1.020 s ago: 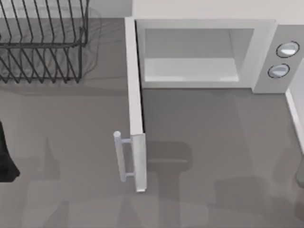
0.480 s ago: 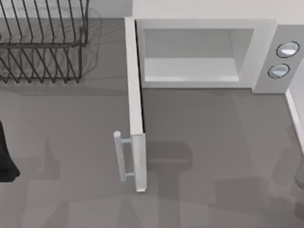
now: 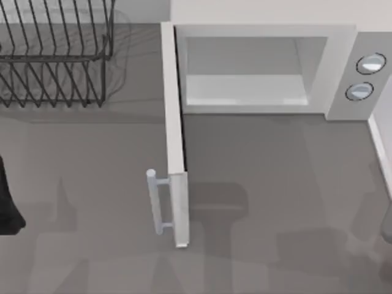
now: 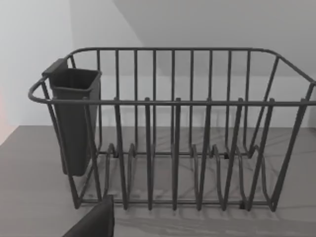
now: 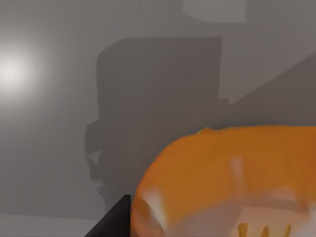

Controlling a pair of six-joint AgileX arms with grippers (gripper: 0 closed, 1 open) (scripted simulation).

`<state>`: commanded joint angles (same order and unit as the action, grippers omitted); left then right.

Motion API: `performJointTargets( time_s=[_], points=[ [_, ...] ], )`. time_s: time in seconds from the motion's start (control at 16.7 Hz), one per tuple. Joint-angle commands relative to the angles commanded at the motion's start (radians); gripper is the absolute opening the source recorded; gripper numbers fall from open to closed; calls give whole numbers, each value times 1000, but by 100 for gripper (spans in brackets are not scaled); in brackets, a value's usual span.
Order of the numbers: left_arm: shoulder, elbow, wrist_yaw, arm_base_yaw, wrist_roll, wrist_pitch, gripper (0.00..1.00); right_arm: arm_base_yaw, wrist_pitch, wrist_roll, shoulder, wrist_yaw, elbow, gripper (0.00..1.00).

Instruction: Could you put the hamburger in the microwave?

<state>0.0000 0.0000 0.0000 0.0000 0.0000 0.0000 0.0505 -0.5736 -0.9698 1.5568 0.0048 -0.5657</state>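
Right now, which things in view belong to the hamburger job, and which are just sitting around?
Job:
- hamburger, close under the right wrist camera
- microwave, door swung open, cavity bare

Bystanders:
- black wire dish rack, at the table's far left
- dark cup hung on the rack's end

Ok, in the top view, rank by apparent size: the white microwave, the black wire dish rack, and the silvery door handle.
1. White microwave, largest.
2. Black wire dish rack, though the picture's edge cuts it off.
3. Silvery bar handle on the open door, smallest.
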Motion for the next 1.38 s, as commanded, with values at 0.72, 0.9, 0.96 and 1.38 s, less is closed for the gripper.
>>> performJointTargets(
  time_s=[0.72, 0.9, 0.96, 1.38],
  points=[
    [0, 0, 0, 0, 0, 0, 100, -6, -544, 6, -222, -11, -312, 0],
    [0, 0, 0, 0, 0, 0, 100, -6, -582, 9, -246, -10, -340, 0],
    [0, 0, 0, 0, 0, 0, 100, -6, -582, 9, -246, -10, -340, 0],
    [0, 0, 0, 0, 0, 0, 100, 44, -475, 86, -161, 37, -389, 0]
  ],
)
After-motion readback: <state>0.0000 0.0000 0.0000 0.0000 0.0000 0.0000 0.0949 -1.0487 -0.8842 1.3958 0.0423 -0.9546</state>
